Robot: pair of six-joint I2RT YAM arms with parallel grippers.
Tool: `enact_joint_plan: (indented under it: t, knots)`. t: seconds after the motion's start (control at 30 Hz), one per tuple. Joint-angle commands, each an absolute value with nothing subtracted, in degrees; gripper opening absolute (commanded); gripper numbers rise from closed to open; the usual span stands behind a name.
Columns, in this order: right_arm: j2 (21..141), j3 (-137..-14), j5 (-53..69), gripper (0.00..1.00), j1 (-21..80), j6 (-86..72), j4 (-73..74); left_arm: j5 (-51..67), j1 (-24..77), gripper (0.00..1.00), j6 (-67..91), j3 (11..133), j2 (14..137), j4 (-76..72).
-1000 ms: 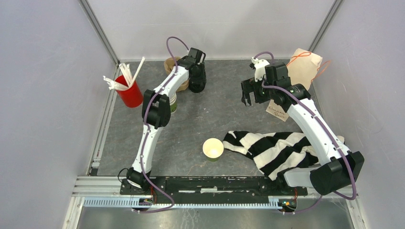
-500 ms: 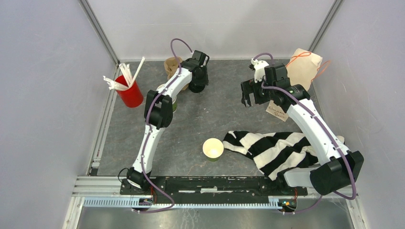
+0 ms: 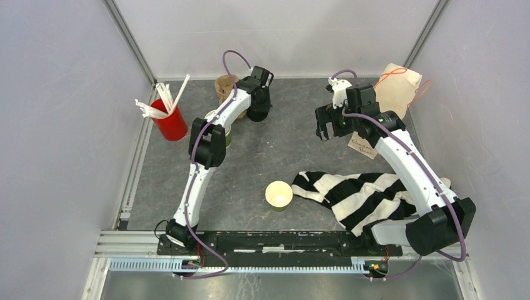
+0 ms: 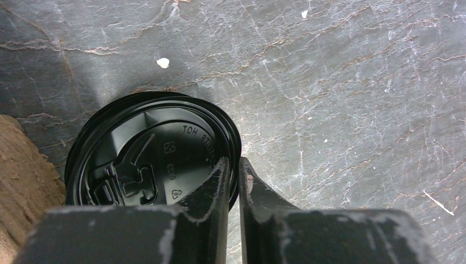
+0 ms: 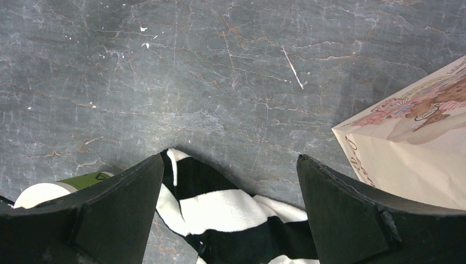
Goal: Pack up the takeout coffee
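The left end effector (image 4: 233, 165) is reaching down at the far side of the dark grey stone-patterned worktop (image 3: 281, 147), its two fingers drawn in to a narrow slit and pinching the right-hand rim of a round black plastic lid (image 4: 148, 159). The lid is lying flat on the worktop, top side up, just beside the brown moulded-pulp carrier (image 4: 22, 176) on its left. The right end effector (image 5: 229, 159) is hovering with its fingers spread wide, gripping nothing and touching nothing. Below it, a black-and-white striped cloth (image 5: 231, 220) is lying crumpled on the worktop. One small green paper cup (image 3: 279, 195), uncovered and cream inside, is standing upright near the front, just beside the cloth's left end. A second green paper cup (image 3: 220, 129) is showing only in part, with the left arm's elbow crossing over it. A red cup holding white straws (image 3: 170, 122) is standing at the left edge, and a cream paper bag with orange handles (image 3: 397, 87) is sitting in the far right corner.
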State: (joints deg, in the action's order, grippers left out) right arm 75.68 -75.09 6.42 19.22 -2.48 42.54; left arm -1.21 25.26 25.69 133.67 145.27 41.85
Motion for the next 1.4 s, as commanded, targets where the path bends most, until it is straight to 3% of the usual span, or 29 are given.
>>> enact_joint_plan:
  t: [0.0,0.53,1.37]
  knots:
    - [74.01,-74.77,6.67,0.98,19.21,-1.63,40.85,-1.77,25.49,0.12,25.75,135.18,144.41,41.73]
    - [73.41,-74.08,7.29,0.98,19.21,-2.01,40.59,-1.41,25.49,0.02,26.04,135.09,141.11,42.94]
    - [72.43,-74.08,7.47,0.98,19.20,-2.51,40.52,2.12,25.40,0.02,28.61,135.31,131.35,46.18]
